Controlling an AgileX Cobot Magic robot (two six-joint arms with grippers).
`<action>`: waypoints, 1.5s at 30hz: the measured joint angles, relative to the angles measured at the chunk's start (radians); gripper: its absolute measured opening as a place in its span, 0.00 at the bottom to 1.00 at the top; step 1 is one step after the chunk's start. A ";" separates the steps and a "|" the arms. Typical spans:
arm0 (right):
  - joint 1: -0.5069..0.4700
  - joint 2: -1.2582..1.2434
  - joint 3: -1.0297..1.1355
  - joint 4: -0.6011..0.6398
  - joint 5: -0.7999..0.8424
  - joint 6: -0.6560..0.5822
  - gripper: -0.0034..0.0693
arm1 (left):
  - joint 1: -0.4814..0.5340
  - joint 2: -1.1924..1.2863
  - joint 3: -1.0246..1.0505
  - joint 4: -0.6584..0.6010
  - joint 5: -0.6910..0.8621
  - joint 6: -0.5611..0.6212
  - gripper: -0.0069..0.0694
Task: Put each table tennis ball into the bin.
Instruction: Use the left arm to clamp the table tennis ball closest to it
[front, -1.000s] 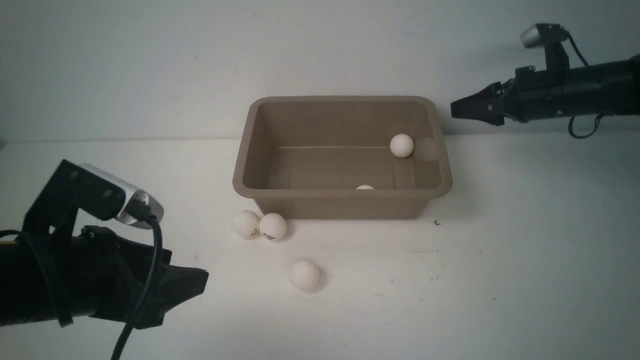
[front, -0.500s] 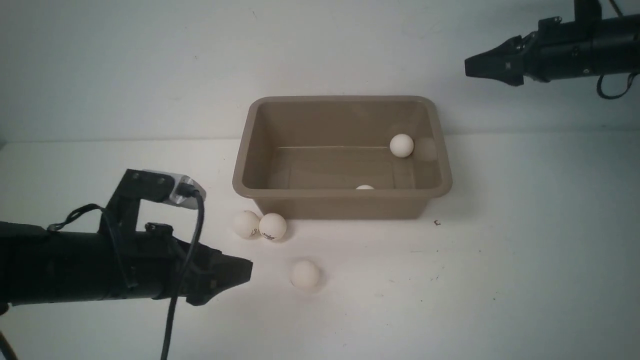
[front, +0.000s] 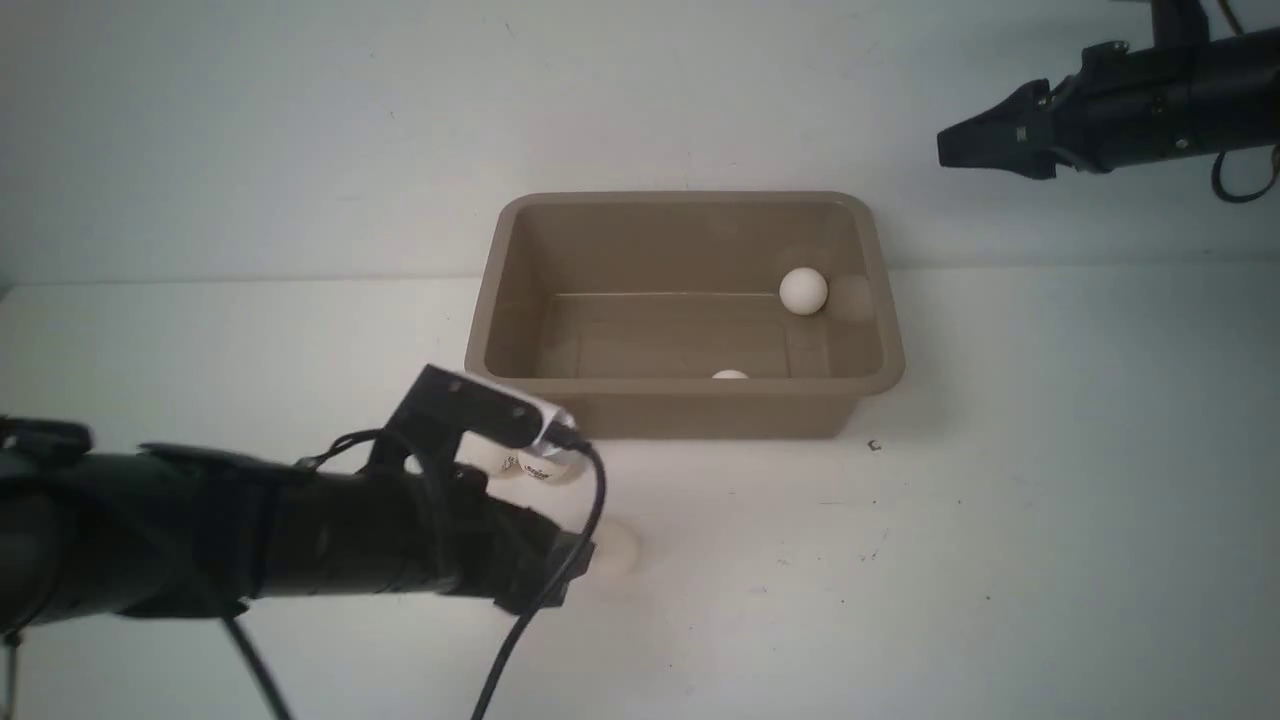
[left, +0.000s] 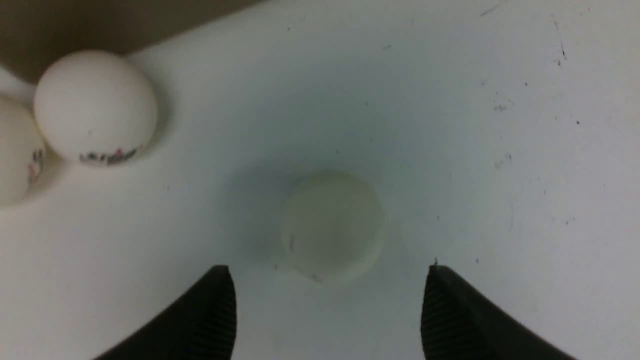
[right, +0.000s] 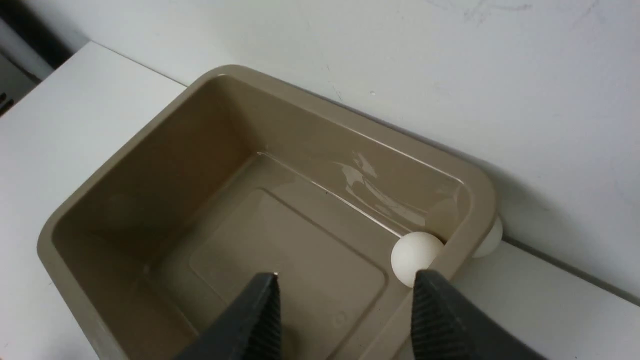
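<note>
The taupe bin (front: 683, 412) stands at the back of the table with one ball (front: 803, 290) in its far right corner and another ball (front: 729, 375) just showing over its near wall. A lone ball (front: 614, 549) lies on the table in front. My left gripper (front: 572, 562) is open right beside it. In the left wrist view that ball (left: 332, 225) sits just ahead of the gap between the fingertips of the left gripper (left: 330, 280). Two more balls (left: 95, 105) touch each other by the bin's front left corner. My right gripper (front: 950, 148) hangs open, high above the bin's right side.
In the right wrist view a further ball (right: 492, 236) is wedged outside the bin (right: 125, 150), between its far right corner and the wall. The left arm's wrist camera (front: 500, 415) covers part of the two balls by the bin in the front view.
My left arm has swept right and forward, bringing its open gripper up to the lone ball. My right arm has risen and drawn back to the right. The balls have not moved.
</note>
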 joint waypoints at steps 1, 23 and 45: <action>0.000 0.000 0.000 0.000 0.001 0.000 0.50 | -0.003 0.017 -0.014 -0.002 0.000 0.000 0.68; 0.000 -0.008 0.000 -0.057 0.011 0.003 0.50 | -0.046 0.066 -0.089 -0.006 0.106 -0.093 0.65; 0.000 -0.008 0.000 -0.056 0.011 0.003 0.50 | -0.039 -0.211 -0.089 0.071 0.277 -0.232 0.65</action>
